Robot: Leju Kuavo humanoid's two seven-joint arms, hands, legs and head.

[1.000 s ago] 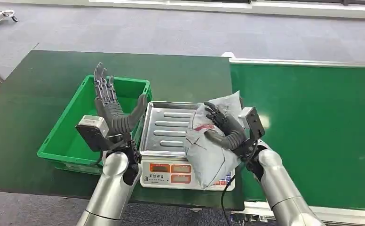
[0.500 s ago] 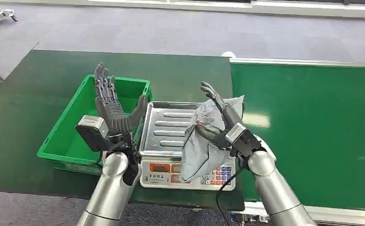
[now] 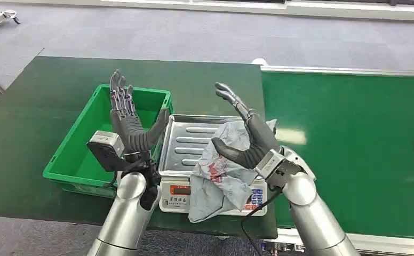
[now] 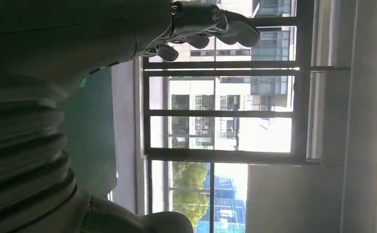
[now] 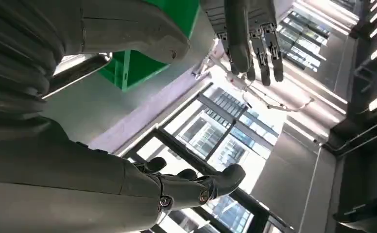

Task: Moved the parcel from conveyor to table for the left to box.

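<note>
1. The table [image 3: 45,112], covered in dark green, carries a green bin [image 3: 82,160] near its front edge.
2. Just beside the bin stands a scale [image 3: 186,154] with a metal tray.
3. A grey parcel [image 3: 221,176] lies on the scale's front corner.

Grey parcel [image 3: 220,178] red-marked; green bin [image 3: 82,146]; silver scale tray [image 3: 186,143].

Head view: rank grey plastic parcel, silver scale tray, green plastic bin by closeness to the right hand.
From the right hand:
1. Grey plastic parcel, draped right beside the palm.
2. Silver scale tray, just left.
3. Green plastic bin, far left, past the tray.
</note>
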